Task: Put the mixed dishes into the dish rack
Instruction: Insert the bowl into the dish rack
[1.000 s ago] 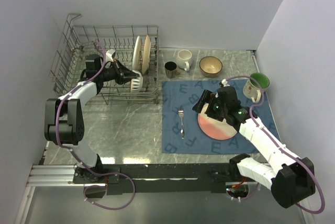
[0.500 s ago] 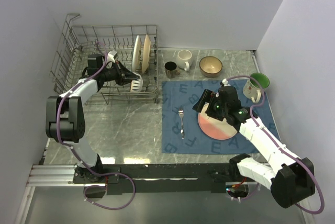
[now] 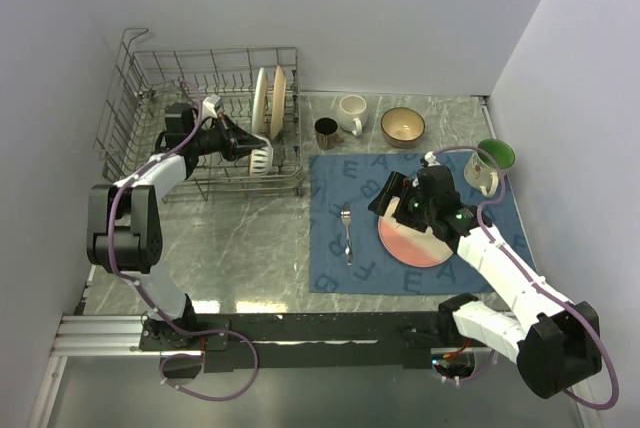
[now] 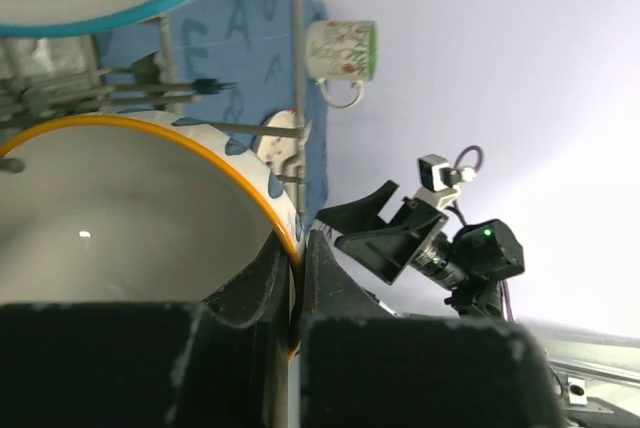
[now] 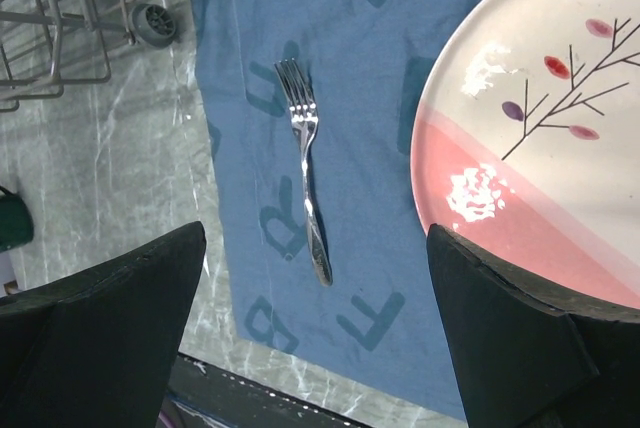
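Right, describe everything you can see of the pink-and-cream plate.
The pink-and-cream plate is round, glossy and ceramic-looking: cream above with a thin dark branch bearing red and purple leaves, pink below. It lies flat on the blue lettered placemat, to the right of the fork and apart from it. The open right gripper hangs over its left edge; contact cannot be told.

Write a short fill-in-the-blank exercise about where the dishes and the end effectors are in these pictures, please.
The left end effector holds the orange-rimmed bowl by its ___.
___ plates stand upright in the dish rack.
The right end effector is ___, not shut.
In the top view, the fork lies on the blue placemat, to the ___ of the pink-and-cream plate.
Missing words: rim; two; open; left.
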